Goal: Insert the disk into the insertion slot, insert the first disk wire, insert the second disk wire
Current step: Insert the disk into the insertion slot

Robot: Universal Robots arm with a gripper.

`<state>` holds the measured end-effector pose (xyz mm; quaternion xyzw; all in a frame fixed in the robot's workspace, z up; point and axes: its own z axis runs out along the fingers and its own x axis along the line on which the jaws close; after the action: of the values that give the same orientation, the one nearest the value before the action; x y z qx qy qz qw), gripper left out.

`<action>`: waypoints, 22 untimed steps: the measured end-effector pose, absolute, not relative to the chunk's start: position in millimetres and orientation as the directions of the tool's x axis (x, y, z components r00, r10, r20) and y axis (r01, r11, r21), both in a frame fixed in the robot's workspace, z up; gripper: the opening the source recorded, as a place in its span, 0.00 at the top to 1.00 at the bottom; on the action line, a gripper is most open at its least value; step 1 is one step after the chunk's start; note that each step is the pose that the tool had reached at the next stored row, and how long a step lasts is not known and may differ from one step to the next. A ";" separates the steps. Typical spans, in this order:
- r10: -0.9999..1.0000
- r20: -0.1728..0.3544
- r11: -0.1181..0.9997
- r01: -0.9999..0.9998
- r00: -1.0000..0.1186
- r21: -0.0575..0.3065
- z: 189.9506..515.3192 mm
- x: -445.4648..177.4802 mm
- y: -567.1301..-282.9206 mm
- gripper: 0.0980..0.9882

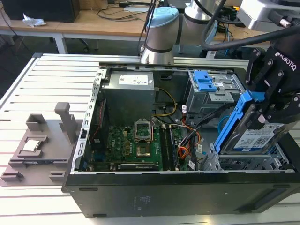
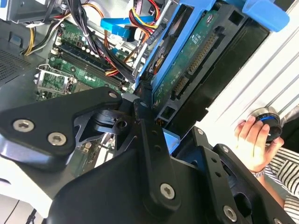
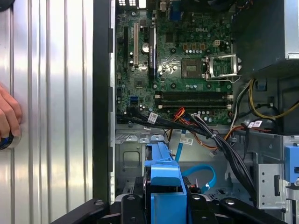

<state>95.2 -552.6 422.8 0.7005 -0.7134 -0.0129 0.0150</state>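
My gripper (image 1: 263,110) is shut on the disk (image 1: 257,137), a silver-grey drive with a white label in a bright blue carrier. The disk hangs tilted, its lower edge just above the insertion slot (image 1: 243,163), the low grey perforated cage at the case's front corner on the exterior view's right. The first wrist view shows the carrier (image 3: 163,179) between my black fingers (image 3: 132,205). The disk's green circuit board (image 2: 196,51) faces the second wrist view. The first disk wire (image 3: 205,137), a red-orange bundle, and the second disk wire (image 3: 202,175), a light-blue loop, lie loose beside the cage.
The open case holds a motherboard (image 1: 136,140), a power supply (image 1: 129,86) and a taller cage with a blue latch (image 1: 206,82). A thick black cable bundle (image 3: 229,149) crosses near the slot. A person's hand (image 2: 252,142) rests on a round knob outside the case. A grey fixture (image 1: 40,145) sits on the table.
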 end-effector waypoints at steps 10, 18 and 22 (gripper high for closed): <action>-1.000 0.003 0.018 -0.999 -0.018 0.039 412.9 95.2 -552.5 0.70; -1.000 0.003 0.018 -0.999 -0.018 0.039 405.5 95.2 -552.6 0.70; -1.000 0.003 0.018 -0.999 -0.018 0.039 398.8 95.2 -552.6 0.70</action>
<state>95.2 -552.6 398.8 0.7005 -0.7134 -0.0129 0.0149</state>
